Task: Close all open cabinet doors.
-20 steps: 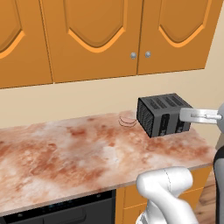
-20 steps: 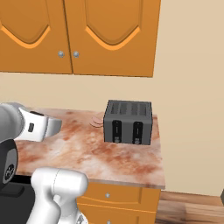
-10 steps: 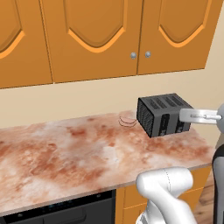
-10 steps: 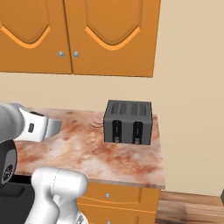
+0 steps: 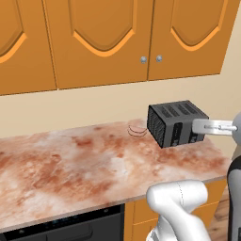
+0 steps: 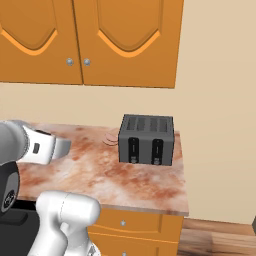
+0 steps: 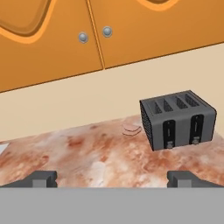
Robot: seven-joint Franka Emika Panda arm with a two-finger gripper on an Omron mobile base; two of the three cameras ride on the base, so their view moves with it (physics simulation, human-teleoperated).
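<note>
Gripper [image 7: 112,177] jaws spread wide, nothing between them. Cabinet doors [image 5: 101,40] overhead appear flush shut. Toaster [image 5: 176,123] near the marble counter's [image 5: 70,164] right edge; broad bare counter left.

Cabinet doors [image 5: 99,40]: tops cut off by frame.
Item left of toaster [image 7: 177,119]: small, pinkish, unidentifiable.
Counter [image 5: 70,164]: left end cropped.

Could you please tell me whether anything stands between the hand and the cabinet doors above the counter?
Nothing visible does. The open hand looks over the counter toward the cabinet doors; the toaster sits lower, on the counter to the right, clear of them.
</note>
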